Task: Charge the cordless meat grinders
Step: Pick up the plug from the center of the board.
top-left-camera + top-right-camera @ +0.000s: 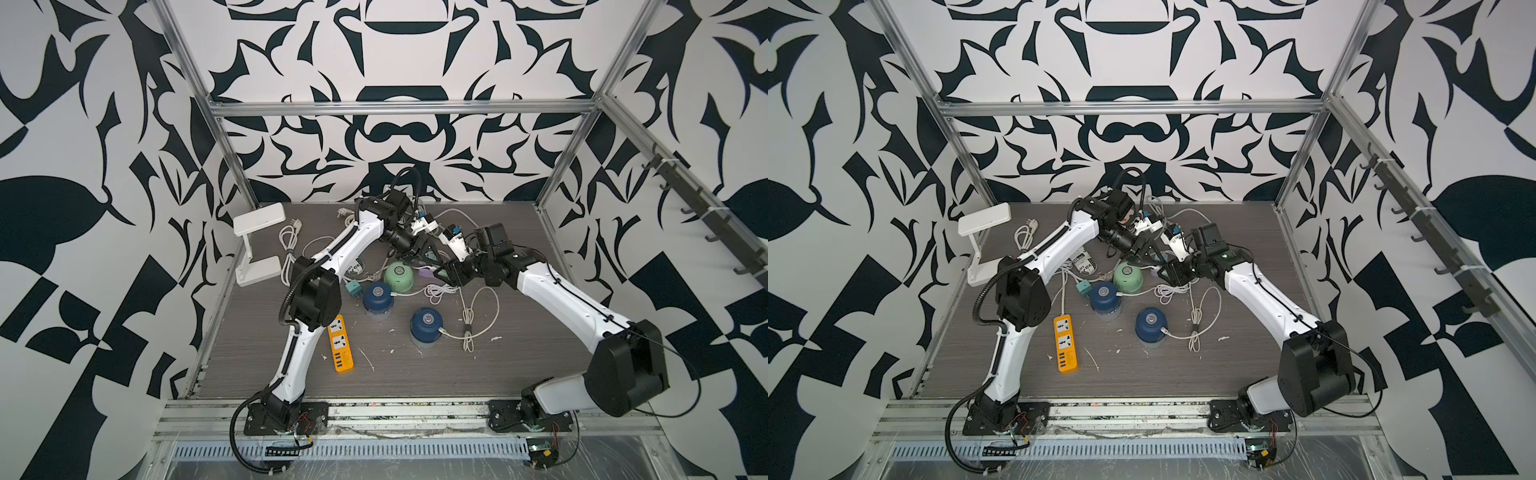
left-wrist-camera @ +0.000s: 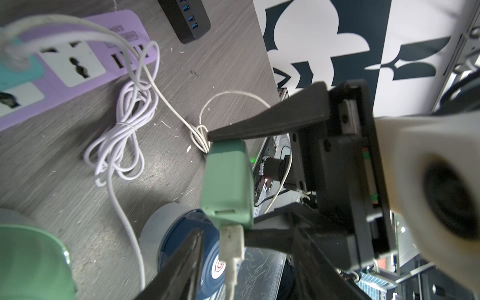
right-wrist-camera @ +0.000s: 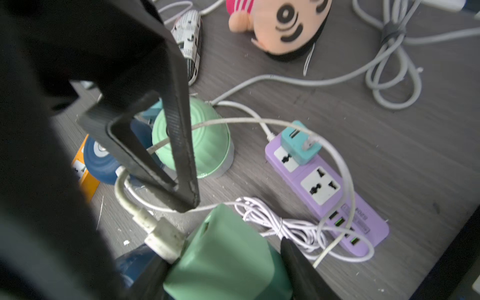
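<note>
One green adapter (image 3: pixel 233 267), cable plug (image 3: pixel 165 239) against its end, sits clamped in my right gripper (image 3: pixel 223 253); left gripper (image 2: pixel 244 241) parted alongside.

Left arm (image 1: pixel 361 232), right arm (image 1: pixel 557 295): glossy white link shells, bulky rounded black joint housings (image 1: pixel 627 370). Black corrugated conduit (image 1: pixel 286 301) follows left arm, big loop at its base. Thin black cable (image 1: pixel 582 300) clipped along right arm's white shell. Flat black base plates (image 1: pixel 257 419), thin red wires (image 1: pixel 305 418) beside. Small green status light (image 1: pixel 1224 254) on right wrist. Fingers (image 3: pixel 181 117) matte black, long, tapered, fine ribbed printed texture.
</note>
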Controlling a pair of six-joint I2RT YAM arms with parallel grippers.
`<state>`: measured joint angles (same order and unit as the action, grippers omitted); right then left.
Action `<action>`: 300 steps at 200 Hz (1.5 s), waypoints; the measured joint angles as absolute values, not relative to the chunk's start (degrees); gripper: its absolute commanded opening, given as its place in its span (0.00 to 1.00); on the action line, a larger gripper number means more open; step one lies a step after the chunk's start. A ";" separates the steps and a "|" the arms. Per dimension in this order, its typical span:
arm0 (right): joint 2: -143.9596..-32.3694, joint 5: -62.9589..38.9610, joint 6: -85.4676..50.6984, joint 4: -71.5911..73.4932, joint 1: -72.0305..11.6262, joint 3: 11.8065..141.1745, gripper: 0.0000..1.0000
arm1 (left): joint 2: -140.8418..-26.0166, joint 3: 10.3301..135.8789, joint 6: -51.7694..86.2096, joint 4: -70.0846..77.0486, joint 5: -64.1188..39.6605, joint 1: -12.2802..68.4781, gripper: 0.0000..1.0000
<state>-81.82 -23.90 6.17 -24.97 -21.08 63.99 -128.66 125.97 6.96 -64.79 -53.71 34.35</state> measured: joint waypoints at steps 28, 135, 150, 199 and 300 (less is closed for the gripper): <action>-81.82 -23.99 5.98 -23.66 -21.08 64.18 0.53 | -128.66 125.19 9.10 -62.70 -54.22 33.98 0.57; -81.82 -25.61 5.58 -23.22 -21.76 64.84 0.53 | -128.68 122.98 9.76 -61.10 -55.57 34.48 0.39; -81.84 -25.89 5.61 -23.55 -22.02 64.99 0.53 | -128.73 122.98 9.26 -61.39 -55.70 34.68 0.35; -82.17 -25.02 5.82 -24.82 -22.55 65.52 0.57 | -128.81 122.98 9.61 -62.48 -55.79 34.83 0.17; -73.71 -19.92 -0.58 -21.21 -22.37 63.81 0.80 | -128.86 120.31 11.60 -59.33 -57.80 34.89 0.00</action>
<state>-73.71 -19.92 -0.58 -21.21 -22.37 63.81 -128.86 120.31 11.60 -59.33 -57.80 34.89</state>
